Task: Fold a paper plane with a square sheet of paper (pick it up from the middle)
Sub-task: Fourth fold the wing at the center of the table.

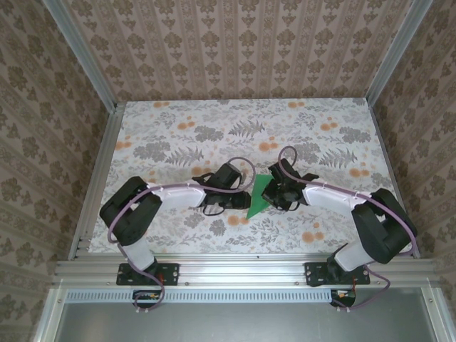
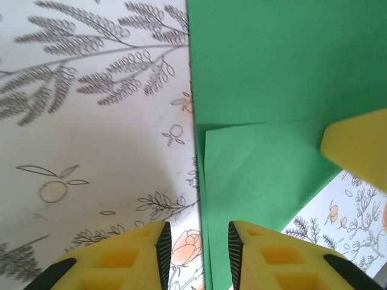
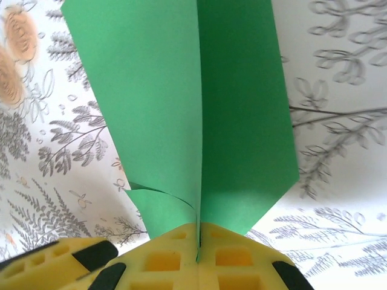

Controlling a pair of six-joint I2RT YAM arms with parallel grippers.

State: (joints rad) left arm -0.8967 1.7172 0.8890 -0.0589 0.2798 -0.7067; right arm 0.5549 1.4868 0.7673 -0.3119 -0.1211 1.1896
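Right now the green sheet of paper (image 1: 256,199) is lying near the middle of the desk (image 1: 178,121), between the two arms. It is folded into a pointed shape, with its narrow tip aiming toward the near edge of the desk. The right claw (image 3: 198,232) is reaching in from the paper's right side. Its yellow fingers (image 3: 242,257) are pressing together on the paper's raised centre crease, and a flap is fanning out to either side of that crease. The left claw (image 2: 196,241) is hovering at the paper's left side with its jaws standing apart. The paper's straight left edge is running down into the gap between them, over the desk's print of grey ferns and orange blossoms. A folded-over layer is showing on the paper just ahead of this claw.
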